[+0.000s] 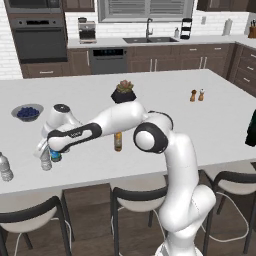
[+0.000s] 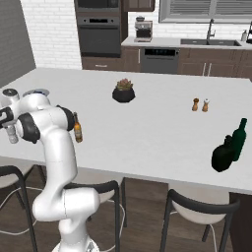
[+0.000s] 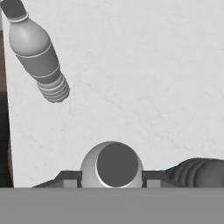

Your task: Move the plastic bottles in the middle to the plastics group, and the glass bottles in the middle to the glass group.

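Note:
My gripper (image 1: 46,150) is at the island's front left, shut on a clear ribbed water bottle (image 1: 46,164) with a dark grey cap (image 3: 116,164); in the hand view its fingers (image 3: 65,177) press both sides of the bottle. Touching or right beside it stands the dark bottle with blue label (image 1: 55,156), whose dark ribbed side (image 3: 197,173) shows on the right in the hand view. The plastics group's clear bottle (image 1: 5,167) (image 3: 37,52) stands further left near the front edge. The amber glass bottle (image 1: 118,141) (image 2: 77,129) stands in the middle. Dark green glass bottles (image 2: 239,139) stand at the far right.
A bowl of blueberries (image 1: 27,112) sits behind the gripper. A potted succulent (image 1: 123,92) and salt and pepper shakers (image 1: 197,95) stand further back. Stools (image 1: 135,195) line the counter's front edge (image 1: 100,181). A round dark jug (image 2: 222,155) stands by the green bottle.

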You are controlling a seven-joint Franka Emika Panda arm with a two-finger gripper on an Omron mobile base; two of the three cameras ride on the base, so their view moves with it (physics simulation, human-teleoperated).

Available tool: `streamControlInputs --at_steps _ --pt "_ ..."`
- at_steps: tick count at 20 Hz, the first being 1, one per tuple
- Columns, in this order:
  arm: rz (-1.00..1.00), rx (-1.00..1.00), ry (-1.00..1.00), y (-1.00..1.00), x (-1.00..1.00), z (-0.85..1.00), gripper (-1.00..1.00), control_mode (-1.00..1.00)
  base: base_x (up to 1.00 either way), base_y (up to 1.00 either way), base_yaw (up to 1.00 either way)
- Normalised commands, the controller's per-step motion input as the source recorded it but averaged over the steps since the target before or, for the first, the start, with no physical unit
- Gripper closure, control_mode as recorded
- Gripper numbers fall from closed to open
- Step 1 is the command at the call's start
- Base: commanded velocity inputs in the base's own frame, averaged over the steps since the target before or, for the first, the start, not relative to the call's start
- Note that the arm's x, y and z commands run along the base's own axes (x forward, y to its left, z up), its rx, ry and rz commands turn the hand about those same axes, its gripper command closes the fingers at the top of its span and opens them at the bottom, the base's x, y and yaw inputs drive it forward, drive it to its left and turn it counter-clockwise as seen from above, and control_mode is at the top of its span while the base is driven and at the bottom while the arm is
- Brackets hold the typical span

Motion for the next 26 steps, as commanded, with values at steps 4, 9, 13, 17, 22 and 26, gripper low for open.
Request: streamControlInputs --at_steps 4,9,13,17,22,26 --pt "0.00 0.00 -0.07 0.00 -0.04 0.00 1.00 -1.00 0.00 0.00 0.00" --pt "0.00 0.00 -0.18 0.04 -0.19 0.00 1.00 -1.00 0.00 0.00 0.00" --pt "0.00 0.00 -0.04 0.01 -0.03 0.00 1.00 -1.00 0.00 0.00 0.00" --pt "0.00 0.01 0.03 0.00 0.00 0.00 1.00 -1.00 0.00 0.00 0.00" --pt "0.00 0.00 0.12 0.00 0.00 0.00 1.00 -1.00 0.00 0.00 0.00" --pt "0.00 0.00 0.06 0.00 0.00 0.00 1.00 -1.00 0.00 0.00 0.00"
